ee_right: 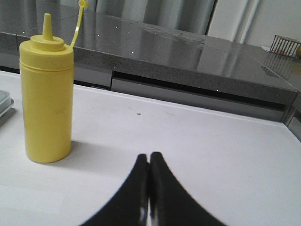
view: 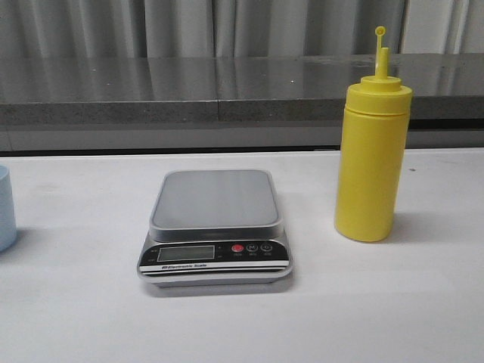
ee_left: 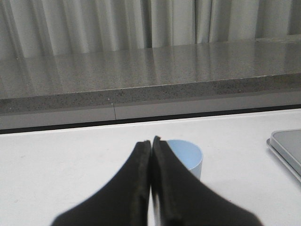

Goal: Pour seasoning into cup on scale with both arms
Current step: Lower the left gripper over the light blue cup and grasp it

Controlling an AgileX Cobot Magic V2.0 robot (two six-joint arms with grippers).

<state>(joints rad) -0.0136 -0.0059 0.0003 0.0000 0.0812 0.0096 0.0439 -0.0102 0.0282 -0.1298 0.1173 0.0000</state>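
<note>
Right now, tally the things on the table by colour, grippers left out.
Yellow: 1, the seasoning bottle
Light blue: 1, the cup
Silver-grey: 1, the scale
Total: 3

I had both arms parked low; left gripper (ee_left: 151, 143) jaws pressed together, holding nothing. Right gripper (ee_right: 149, 157) same, jaws closed, empty. Neither showed in front view.
</note>
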